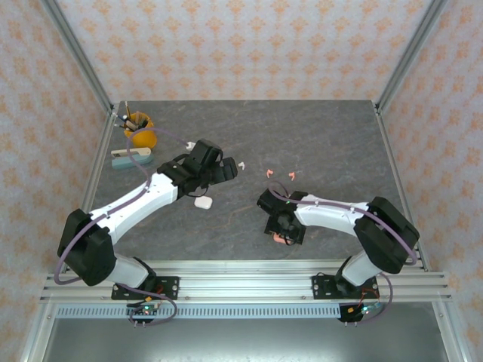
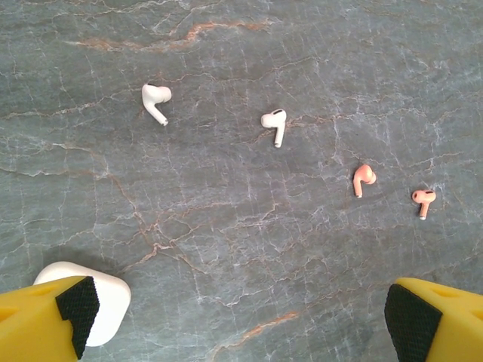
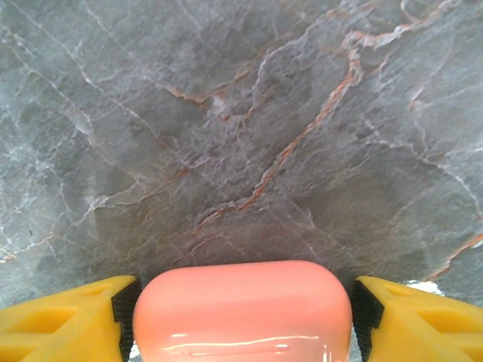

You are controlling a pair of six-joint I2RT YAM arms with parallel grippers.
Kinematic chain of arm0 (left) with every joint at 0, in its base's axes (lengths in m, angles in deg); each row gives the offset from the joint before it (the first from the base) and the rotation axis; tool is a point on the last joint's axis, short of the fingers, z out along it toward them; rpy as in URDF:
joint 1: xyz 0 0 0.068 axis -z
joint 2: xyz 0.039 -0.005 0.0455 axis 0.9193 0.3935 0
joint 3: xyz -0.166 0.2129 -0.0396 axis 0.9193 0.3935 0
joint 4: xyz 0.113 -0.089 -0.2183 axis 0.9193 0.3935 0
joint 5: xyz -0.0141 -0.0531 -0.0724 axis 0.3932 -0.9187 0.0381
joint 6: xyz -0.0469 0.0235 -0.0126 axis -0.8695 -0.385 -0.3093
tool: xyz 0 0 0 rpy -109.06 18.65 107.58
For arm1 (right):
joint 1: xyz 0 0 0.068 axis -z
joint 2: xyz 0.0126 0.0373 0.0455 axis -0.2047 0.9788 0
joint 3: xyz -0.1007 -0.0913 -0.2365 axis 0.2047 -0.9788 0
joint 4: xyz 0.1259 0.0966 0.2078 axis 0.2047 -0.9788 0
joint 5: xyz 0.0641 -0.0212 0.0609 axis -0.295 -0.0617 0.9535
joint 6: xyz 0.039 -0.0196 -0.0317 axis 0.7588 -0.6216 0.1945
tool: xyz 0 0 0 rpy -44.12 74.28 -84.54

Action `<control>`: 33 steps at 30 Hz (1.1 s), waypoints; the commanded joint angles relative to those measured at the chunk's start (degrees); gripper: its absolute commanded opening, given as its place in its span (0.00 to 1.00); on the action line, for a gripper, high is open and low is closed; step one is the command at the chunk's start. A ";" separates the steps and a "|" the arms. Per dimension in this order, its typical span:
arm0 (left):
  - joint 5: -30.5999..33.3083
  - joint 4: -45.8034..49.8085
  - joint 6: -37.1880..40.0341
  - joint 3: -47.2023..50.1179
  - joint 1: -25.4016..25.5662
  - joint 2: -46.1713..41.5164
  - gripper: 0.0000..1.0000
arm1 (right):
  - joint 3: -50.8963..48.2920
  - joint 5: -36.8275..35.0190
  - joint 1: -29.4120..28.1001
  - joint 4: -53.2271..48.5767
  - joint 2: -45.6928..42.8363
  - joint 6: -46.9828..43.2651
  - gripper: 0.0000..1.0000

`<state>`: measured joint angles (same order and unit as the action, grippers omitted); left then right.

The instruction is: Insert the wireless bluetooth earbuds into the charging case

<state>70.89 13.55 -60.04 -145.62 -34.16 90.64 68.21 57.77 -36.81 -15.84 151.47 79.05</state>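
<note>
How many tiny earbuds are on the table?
4, loose on the table, in the left wrist view from left to right: first white earbud, second white earbud, first salmon-orange earbud, second salmon-orange earbud. Others could hide under the arms.

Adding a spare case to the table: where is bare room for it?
Bare: the far right stretch beyond the salmon earbuds, and the middle between the white case and the salmon case. Crowded: the far left corner around the yellow cup.

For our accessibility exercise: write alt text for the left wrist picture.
Two white earbuds and two orange earbuds lie apart on a grey marbled table. A white case sits lower left, partly behind a finger of the open left end effector.
</note>
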 commanded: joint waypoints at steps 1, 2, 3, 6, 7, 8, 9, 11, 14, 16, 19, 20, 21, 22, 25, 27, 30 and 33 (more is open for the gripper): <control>0.67 0.25 -1.53 -1.33 0.39 0.51 1.00 | 1.21 -0.85 -0.32 -0.47 1.60 0.20 0.71; 0.57 0.12 -1.70 -1.32 0.47 0.51 1.00 | 1.65 -0.85 -0.33 -0.64 2.02 0.03 0.71; 0.48 0.12 -1.86 -1.30 0.40 0.56 1.00 | 2.00 -0.89 -0.32 -0.79 2.37 -0.07 0.70; 0.00 -0.35 -2.47 -1.19 0.38 0.60 1.00 | 3.05 -0.92 -0.28 -1.07 3.41 -0.47 0.63; -0.38 -0.79 -2.65 -1.01 0.45 0.60 1.00 | 3.48 -0.86 -0.28 -1.15 3.68 -0.51 0.60; -0.66 -1.15 -2.91 -0.84 0.38 0.45 1.00 | 4.00 -0.97 -0.33 -1.27 3.75 -0.51 0.57; -0.81 -1.29 -3.23 -0.70 0.38 0.38 1.00 | 4.54 -0.98 -0.29 -1.38 3.80 -0.39 0.56; -0.70 -1.47 -3.92 -0.47 0.44 0.03 1.00 | 5.86 -1.32 -0.29 -1.92 3.36 -0.04 0.54; -0.31 -0.81 -4.56 -0.35 0.38 -0.27 1.00 | 8.10 -2.42 -0.25 -3.00 2.17 0.86 0.54; -0.31 -0.12 -4.73 -0.36 0.41 -0.13 1.00 | 9.60 -3.32 0.00 -3.76 1.48 1.45 0.54; -1.53 -0.97 -5.00 0.66 0.40 0.31 1.00 | 11.29 -3.96 1.34 -3.96 1.03 2.50 0.54; -2.39 -1.83 -5.13 1.42 0.40 0.41 1.00 | 11.67 -3.93 2.08 -3.80 1.10 3.00 0.54; -3.30 -3.20 -5.20 2.21 0.39 0.42 1.00 | 11.89 -3.65 2.80 -3.42 1.16 3.45 0.54; -4.30 -4.70 -5.54 3.28 0.40 0.42 1.00 | 12.01 -3.02 3.72 -2.63 1.20 4.04 0.54; -7.38 -10.09 -6.37 6.78 0.43 0.42 1.00 | 12.03 -0.13 6.63 0.21 1.79 6.18 0.53; -9.56 -15.03 -7.32 9.70 0.43 0.17 1.00 | 12.16 1.68 8.26 2.22 2.50 7.68 0.53; -12.51 -23.72 -9.43 14.86 0.51 -0.04 1.00 | 12.77 3.61 10.04 4.20 3.87 9.79 0.53; -14.26 -31.50 -11.60 19.08 0.88 0.37 1.00 | 13.47 4.96 11.14 5.47 5.41 11.67 0.53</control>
<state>59.83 -6.58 -68.56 -129.14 -34.14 90.64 80.08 60.94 -26.27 -12.47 155.62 87.22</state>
